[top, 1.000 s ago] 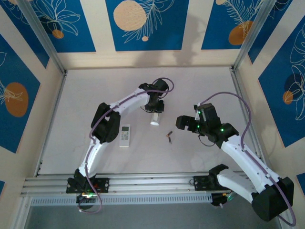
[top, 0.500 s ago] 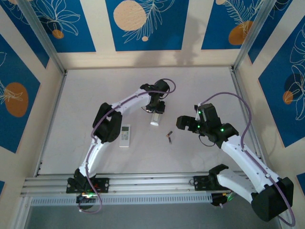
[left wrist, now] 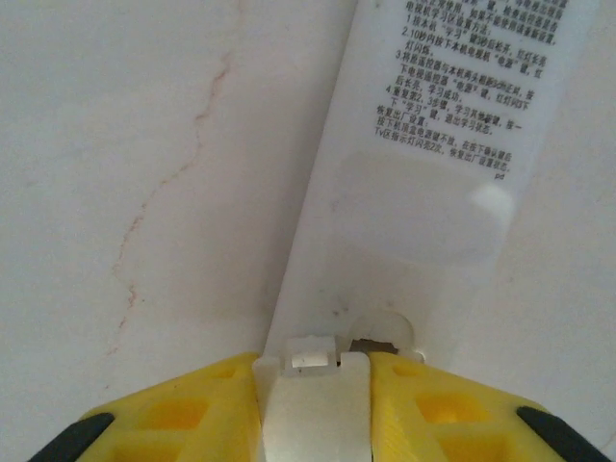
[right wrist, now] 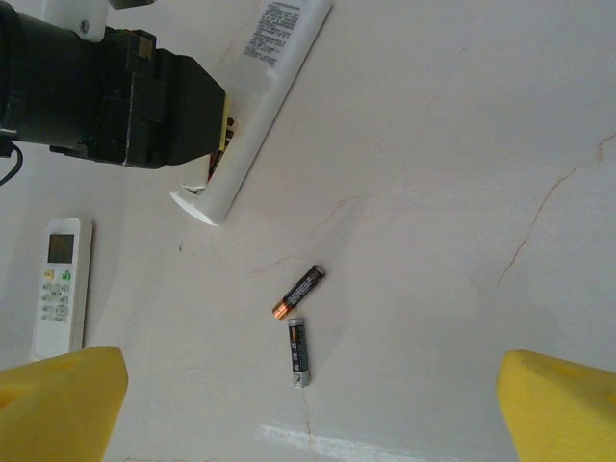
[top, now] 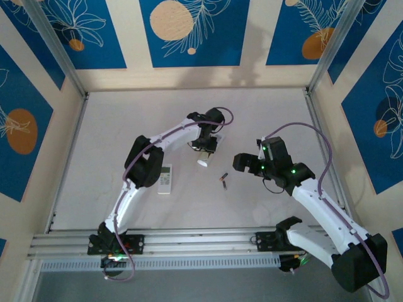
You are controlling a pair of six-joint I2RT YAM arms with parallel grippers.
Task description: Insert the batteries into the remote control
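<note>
left pincer [top: 205, 148]: over mid-bench [top: 113, 126], pointing down at the end of the face-down remote [top: 204, 162]
left pincer state: in the left wrist view the yellow fingers [left wrist: 183, 414] sit tight on both sides of the remote's battery cover; cannot tell whether they clamp it or just flank it
face-down remote: white, back side up with printed text [left wrist: 452, 87], lying at an angle on the bench; a small clip and a dark notch show at the end between the fingers
right pincer [top: 237, 162]: well apart from the remote, on the right side of the bench, aimed left; fingers [right wrist: 67, 395] spread wide, nothing between them
batteries [top: 223, 180]: two cells lying loose on the bench between the two pincers, near the face-down remote, touched by neither pincer
battery detail: one has an orange end [right wrist: 298, 292], the other [right wrist: 297, 352] lies just beside it, ends close, forming a V
face-up remote [top: 164, 178]: white, display and buttons up, flat beside the left arm
</note>
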